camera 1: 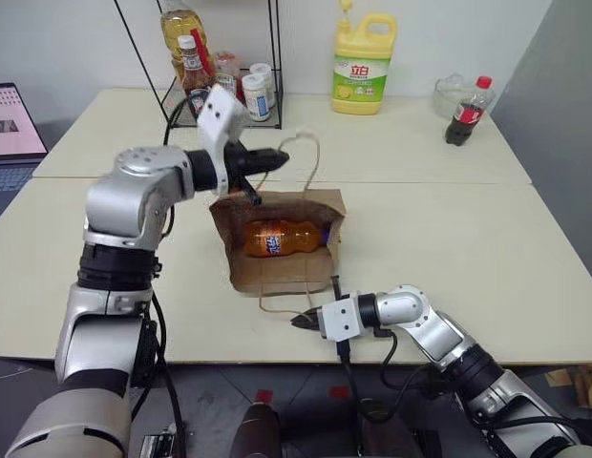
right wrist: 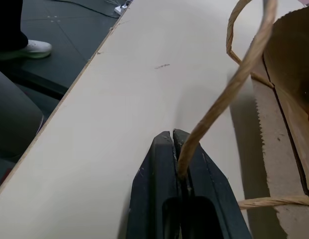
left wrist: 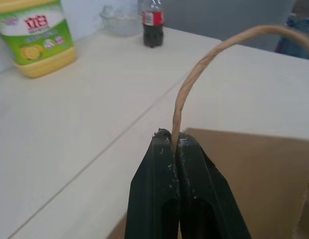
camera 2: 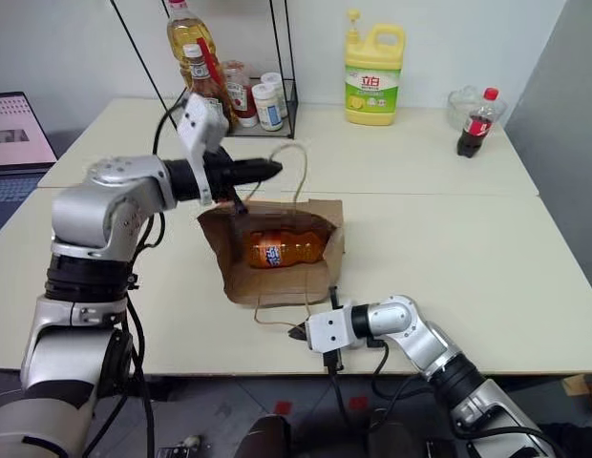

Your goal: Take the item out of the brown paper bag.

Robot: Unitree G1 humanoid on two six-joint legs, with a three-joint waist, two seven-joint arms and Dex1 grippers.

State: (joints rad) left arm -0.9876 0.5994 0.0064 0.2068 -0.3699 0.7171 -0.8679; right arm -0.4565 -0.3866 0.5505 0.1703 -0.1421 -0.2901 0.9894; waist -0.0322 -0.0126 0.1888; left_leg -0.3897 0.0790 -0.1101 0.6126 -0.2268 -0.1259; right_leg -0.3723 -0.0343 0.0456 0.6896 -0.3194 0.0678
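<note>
- One brown paper bag [camera 1: 282, 272], with two cord handles
- One orange bottle [camera 1: 277, 237] inside the bag
- One yellow detergent jug [camera 1: 364, 65] at the table's far edge
- One cola bottle [camera 1: 468, 112] near the far right corner
- One glass bowl [camera 1: 451, 92] beside it
- One wire rack [camera 1: 224, 57] holding several bottles
- One laptop [camera 1: 11, 129]

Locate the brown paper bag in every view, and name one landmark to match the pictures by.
Left eye view: brown paper bag at table centre, mouth pulled open, orange bottle inside.
Right eye view: bag centre, near the table's front edge.
Left wrist view: its brown panel beyond the shut left gripper.
Right wrist view: its edge beside the shut right gripper.
Shared landmark: yellow detergent jug.
</note>
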